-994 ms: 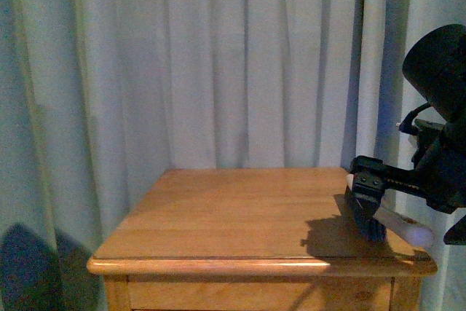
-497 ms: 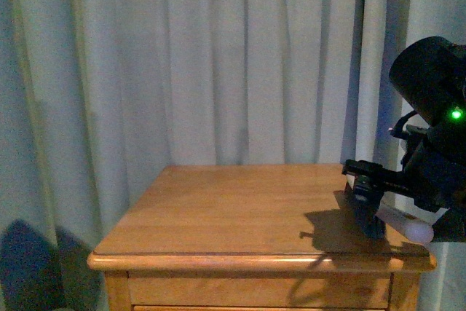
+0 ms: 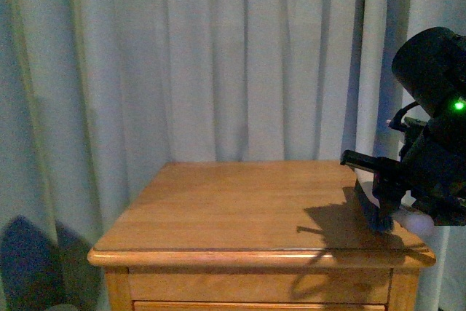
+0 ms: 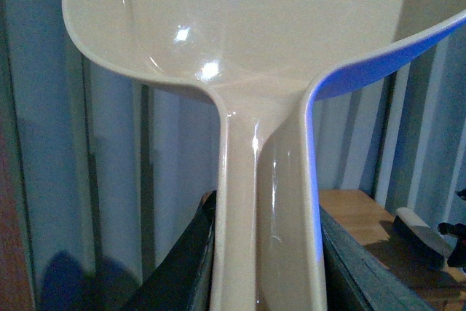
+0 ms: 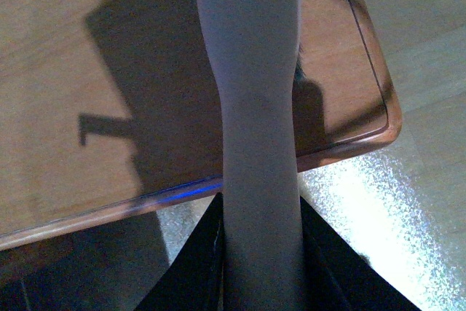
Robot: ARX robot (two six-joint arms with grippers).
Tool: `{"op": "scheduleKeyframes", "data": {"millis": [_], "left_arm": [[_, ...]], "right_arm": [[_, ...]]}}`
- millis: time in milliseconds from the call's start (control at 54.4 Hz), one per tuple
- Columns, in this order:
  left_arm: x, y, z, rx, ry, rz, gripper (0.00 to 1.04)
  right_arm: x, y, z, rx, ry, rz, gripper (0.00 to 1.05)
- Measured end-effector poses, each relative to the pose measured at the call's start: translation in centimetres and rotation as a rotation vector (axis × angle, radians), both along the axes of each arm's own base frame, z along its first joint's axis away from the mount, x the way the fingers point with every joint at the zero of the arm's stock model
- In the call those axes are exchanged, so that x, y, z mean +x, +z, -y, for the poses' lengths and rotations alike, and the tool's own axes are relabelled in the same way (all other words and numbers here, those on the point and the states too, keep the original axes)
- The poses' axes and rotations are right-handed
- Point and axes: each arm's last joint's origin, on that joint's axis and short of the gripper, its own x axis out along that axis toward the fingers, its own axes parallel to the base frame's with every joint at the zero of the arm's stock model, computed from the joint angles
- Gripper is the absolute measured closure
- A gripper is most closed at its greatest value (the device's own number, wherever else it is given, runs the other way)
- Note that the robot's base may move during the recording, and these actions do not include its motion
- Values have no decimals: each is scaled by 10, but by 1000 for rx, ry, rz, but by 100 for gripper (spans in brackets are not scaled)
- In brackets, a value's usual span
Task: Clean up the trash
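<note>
No crumpled white paper shows in any view; the trash is hidden or out of view. My right gripper (image 3: 397, 198) is shut on the pale handle of the brush (image 3: 375, 213), whose dark bristle head rests at the right end of the wooden table (image 3: 240, 209). In the right wrist view the brush handle (image 5: 255, 107) runs out between the black fingers (image 5: 193, 267) over the table's corner. My left gripper (image 4: 266, 282) is shut on the handle of the cream dustpan (image 4: 240, 27), held up in the air in front of the curtain. The left arm is out of the front view.
Pale curtains (image 3: 218, 63) hang close behind and beside the table. The table's rounded front edge (image 3: 255, 257) faces me. In the left wrist view the tabletop (image 4: 357, 216) and the brush (image 4: 422, 229) show low at one side. Pale floor (image 5: 408, 49) lies past the table's corner.
My right arm has shifted slightly right and up with the brush; the brush head has stayed at the table's right end. The table looks the same.
</note>
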Motion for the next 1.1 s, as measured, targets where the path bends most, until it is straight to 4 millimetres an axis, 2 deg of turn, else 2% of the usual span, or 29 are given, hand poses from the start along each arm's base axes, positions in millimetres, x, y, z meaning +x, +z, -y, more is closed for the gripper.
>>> {"op": "scheduleKeyframes", "data": {"millis": [147, 276, 423, 515, 552, 662, 754, 846, 957, 1104], "left_arm": [[0, 0, 0, 0, 0, 0, 77], [0, 0, 0, 0, 0, 0, 77], [0, 0, 0, 0, 0, 0, 77], [0, 0, 0, 0, 0, 0, 77], [0, 0, 0, 0, 0, 0, 77], [0, 0, 0, 0, 0, 0, 77], [0, 0, 0, 0, 0, 0, 77], [0, 0, 0, 0, 0, 0, 77], [0, 0, 0, -1, 0, 0, 77], [0, 0, 0, -1, 0, 0, 77]], "right_arm": [[-5, 6, 2, -1, 12, 41, 83], [-19, 24, 7, -35, 28, 176, 83], [-66, 65, 23, -80, 74, 469, 83], [-92, 78, 32, -108, 93, 568, 83], [-111, 83, 38, -122, 112, 619, 83], [-152, 87, 49, -169, 122, 738, 83], [-196, 87, 59, -201, 90, 872, 83], [-231, 77, 68, -205, 47, 955, 83], [-251, 66, 73, -202, 22, 988, 83], [-264, 70, 77, -200, -11, 1074, 83]]}}
